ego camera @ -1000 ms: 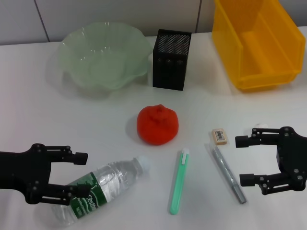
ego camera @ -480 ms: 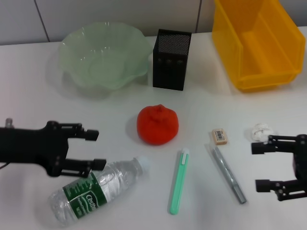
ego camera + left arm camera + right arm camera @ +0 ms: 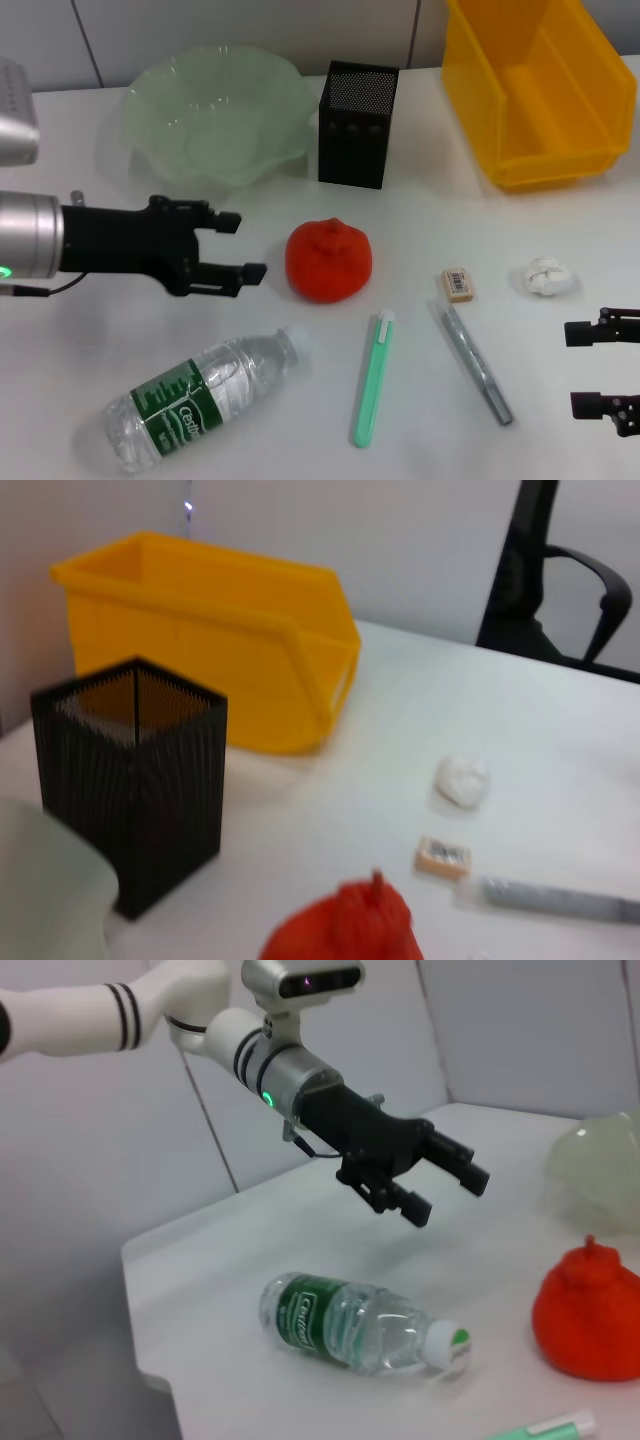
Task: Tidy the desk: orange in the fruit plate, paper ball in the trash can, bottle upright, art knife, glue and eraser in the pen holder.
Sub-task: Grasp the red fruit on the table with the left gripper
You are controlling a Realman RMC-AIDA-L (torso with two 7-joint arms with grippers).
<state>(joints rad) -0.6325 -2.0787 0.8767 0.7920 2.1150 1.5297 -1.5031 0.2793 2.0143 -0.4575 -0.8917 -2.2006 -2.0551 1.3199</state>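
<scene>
The bottle, lying on its side on the desk, carries a green label with a white brand word that begins with a large "C"; the remaining letters are too small to make out for certain. The eraser bears a white label with barcode-like marks, none of them legible. Nothing else shows readable writing.

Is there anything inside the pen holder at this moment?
Nothing shows above the rim of the pen holder, and its upper mesh looks empty in the left wrist view. The near walls hide the bottom. The eraser lies on the table.
</scene>
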